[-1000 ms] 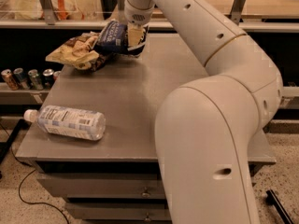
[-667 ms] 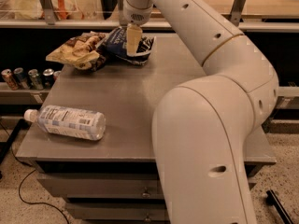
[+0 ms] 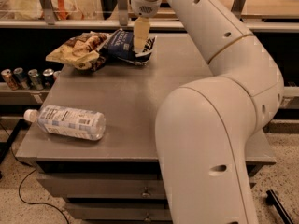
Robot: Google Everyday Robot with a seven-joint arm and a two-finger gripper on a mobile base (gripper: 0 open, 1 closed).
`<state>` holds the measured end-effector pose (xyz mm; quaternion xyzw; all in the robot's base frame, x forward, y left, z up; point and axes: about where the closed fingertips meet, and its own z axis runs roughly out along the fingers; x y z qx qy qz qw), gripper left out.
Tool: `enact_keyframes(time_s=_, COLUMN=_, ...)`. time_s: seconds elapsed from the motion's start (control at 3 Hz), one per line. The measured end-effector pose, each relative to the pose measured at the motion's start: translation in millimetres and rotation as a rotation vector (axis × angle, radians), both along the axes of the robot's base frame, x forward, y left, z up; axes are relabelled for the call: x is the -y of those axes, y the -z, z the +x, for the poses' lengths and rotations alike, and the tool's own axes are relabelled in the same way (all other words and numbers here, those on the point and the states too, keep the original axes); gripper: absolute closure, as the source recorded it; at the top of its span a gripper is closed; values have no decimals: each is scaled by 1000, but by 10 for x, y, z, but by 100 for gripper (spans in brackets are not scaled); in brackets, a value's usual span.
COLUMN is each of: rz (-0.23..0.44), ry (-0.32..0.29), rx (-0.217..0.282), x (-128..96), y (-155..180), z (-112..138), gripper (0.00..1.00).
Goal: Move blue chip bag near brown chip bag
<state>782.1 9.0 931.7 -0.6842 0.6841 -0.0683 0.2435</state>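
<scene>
- Along the far edge of the counter (image 3: 140,101), toward its left corner, the brown chip bag (image 3: 74,50) lies as my target.
- Touching its right side lies the blue chip bag (image 3: 122,42); placement looks done.
- My gripper (image 3: 141,36) hovers open over that bag; it is released.

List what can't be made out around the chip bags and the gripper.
Camera view:
- Dark navy glossy chip bag: right part covered by the gripper, poised over it.
- Whether it touches the wrinkly brown and cream chip bag: that spot is in shadow.
- Clear plastic water bottle: label print too small.
</scene>
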Motion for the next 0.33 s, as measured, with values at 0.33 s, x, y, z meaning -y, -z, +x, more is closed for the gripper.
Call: enact_keyframes(time_s=0.33, rz=1, ry=-15, rx=-3, x=191, y=-46, z=-9, gripper=0)
